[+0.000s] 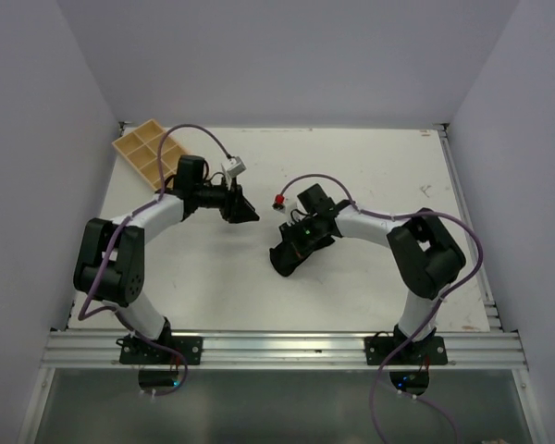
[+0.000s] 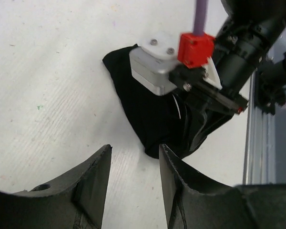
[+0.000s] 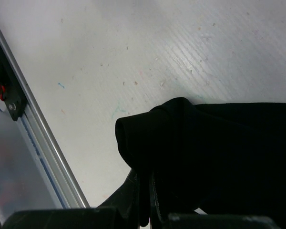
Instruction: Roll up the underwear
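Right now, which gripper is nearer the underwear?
Right. The right gripper is shut on the underwear, pinching a fold of it. The left gripper is open beside the cloth's edge and holds nothing.

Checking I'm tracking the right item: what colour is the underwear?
The underwear is plain black, no pattern; clearest in the left wrist view.

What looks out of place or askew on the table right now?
The tan compartmented tray sits askew at the far left corner of the white table, angled to its edges and seemingly overhanging. The black fabric underwear is bunched, not rolled, in the right gripper, which is shut on it. Nothing looks spilled or damaged.
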Robot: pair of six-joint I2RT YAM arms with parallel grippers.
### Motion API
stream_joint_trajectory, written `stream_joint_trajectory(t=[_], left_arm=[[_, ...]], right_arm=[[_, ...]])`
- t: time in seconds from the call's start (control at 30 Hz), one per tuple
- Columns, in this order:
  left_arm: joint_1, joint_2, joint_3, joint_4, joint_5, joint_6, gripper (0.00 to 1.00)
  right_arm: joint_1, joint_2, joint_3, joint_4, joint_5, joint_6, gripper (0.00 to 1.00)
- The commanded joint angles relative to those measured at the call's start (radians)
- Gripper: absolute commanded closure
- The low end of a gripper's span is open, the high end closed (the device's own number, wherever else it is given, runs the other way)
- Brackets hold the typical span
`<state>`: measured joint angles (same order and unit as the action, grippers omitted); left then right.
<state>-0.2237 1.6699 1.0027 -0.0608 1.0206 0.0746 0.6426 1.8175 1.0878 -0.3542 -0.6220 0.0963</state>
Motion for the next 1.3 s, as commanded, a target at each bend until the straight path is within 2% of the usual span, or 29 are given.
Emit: stream_joint_trajectory(t=[0.0,0.2,0.3,0.43,0.7,0.9,1.27], left_arm=[[-0.011,-0.007,0.043,-0.111,0.07,0.316,0.51],[-0.046,0.08,0.12,-0.364,0.173,0.61,0.5],[-0.089,0.132,0.174,-0.454,0.179,0.701,0.5],[-0.132,0.192,0.235,-0.546,0.168,0.783,0.5],[-0.163,0.255,0.286,-0.596,0.208,0.869,0.5],[-0.193,0.268,0.264,-0.646,0.229,0.924,0.5],[-0.21,0.317,0.292,-0.66,0.225,0.923,0.49]], right_arm=[[-0.023,0.016,-0.035,0.085,-0.093,0.078,1.0],[-0.032,0.009,-0.104,0.145,-0.111,0.131,1.0],[-0.055,0.009,-0.152,0.211,-0.14,0.181,1.0],[-0.073,0.031,-0.164,0.195,-0.165,0.172,1.0],[-0.109,0.072,-0.115,0.164,-0.214,0.186,1.0],[-0.127,0.08,-0.095,0.141,-0.243,0.178,1.0],[-0.129,0.094,-0.069,0.101,-0.24,0.158,1.0]])
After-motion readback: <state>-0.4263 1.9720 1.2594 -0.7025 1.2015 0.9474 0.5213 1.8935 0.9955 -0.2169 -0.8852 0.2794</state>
